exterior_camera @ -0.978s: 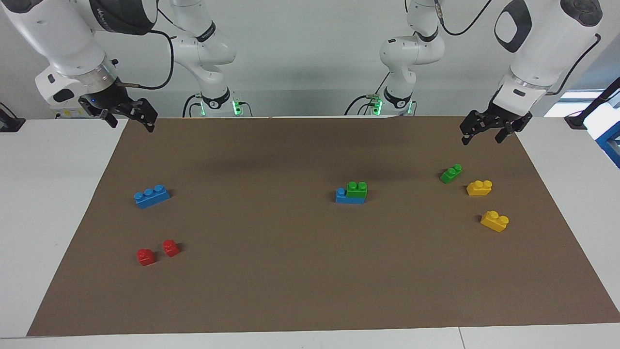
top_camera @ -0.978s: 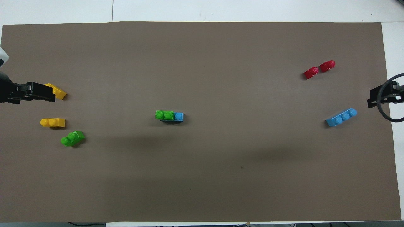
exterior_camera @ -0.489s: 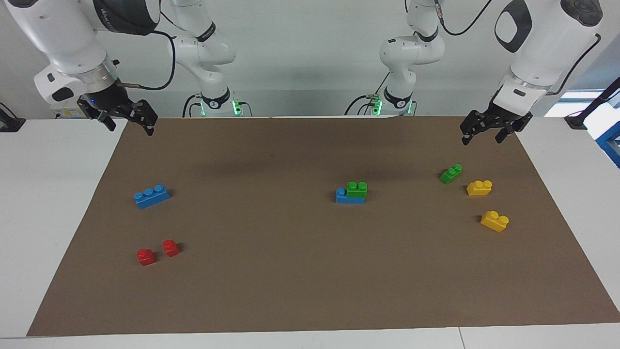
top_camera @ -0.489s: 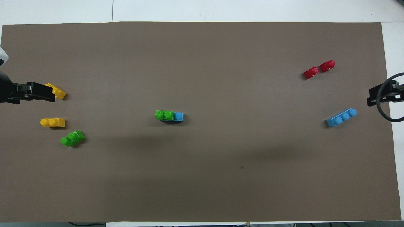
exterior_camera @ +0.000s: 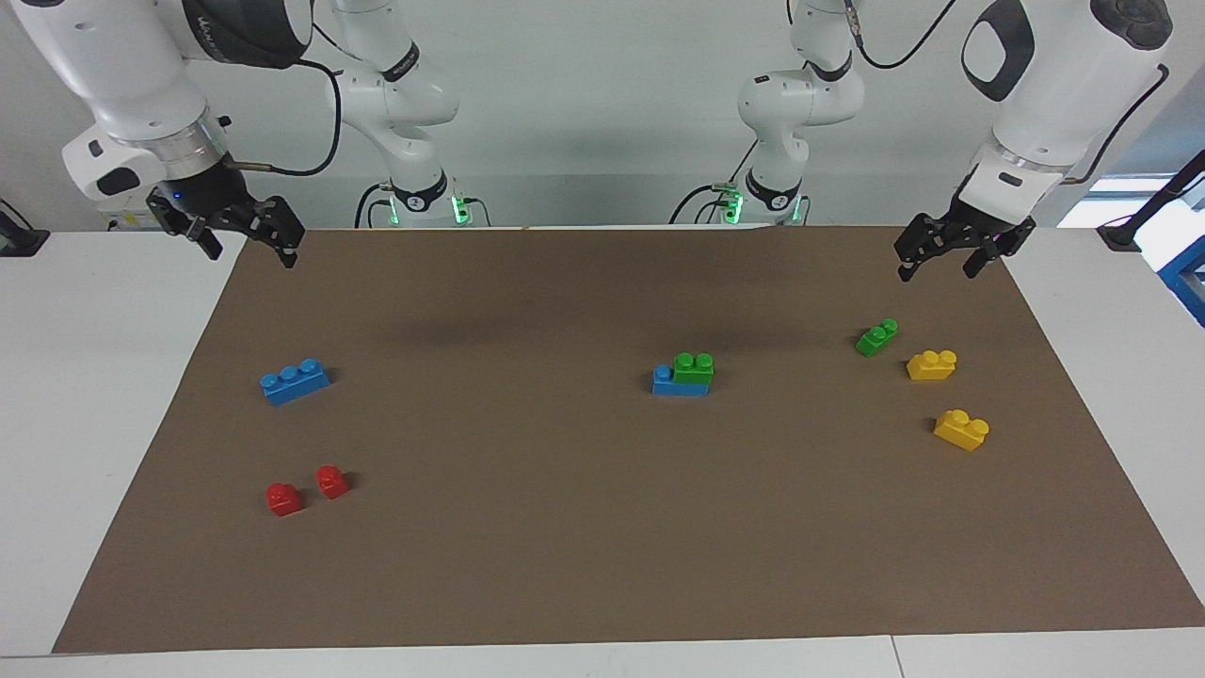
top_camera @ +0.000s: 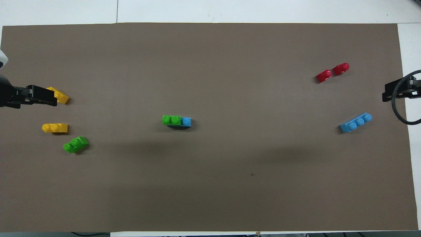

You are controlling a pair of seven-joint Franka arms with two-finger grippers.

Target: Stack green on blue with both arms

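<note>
A green brick (exterior_camera: 694,367) sits pressed on a blue brick (exterior_camera: 665,380) at the middle of the brown mat; the stack also shows in the overhead view, green (top_camera: 171,120) on blue (top_camera: 186,121). A second green brick (exterior_camera: 876,336) (top_camera: 75,144) lies loose toward the left arm's end. A second blue brick (exterior_camera: 295,380) (top_camera: 356,122) lies loose toward the right arm's end. My left gripper (exterior_camera: 935,271) (top_camera: 49,98) is open and empty, raised over the mat's edge. My right gripper (exterior_camera: 252,254) (top_camera: 387,96) is open and empty, raised over the mat's edge.
Two yellow bricks (exterior_camera: 931,364) (exterior_camera: 961,429) lie beside the loose green brick. Two small red bricks (exterior_camera: 282,498) (exterior_camera: 332,481) lie farther from the robots than the loose blue brick. The brown mat (exterior_camera: 602,565) covers most of the white table.
My right gripper has drawn slightly up and outward toward the mat's edge. My left gripper has barely moved. No brick has moved.
</note>
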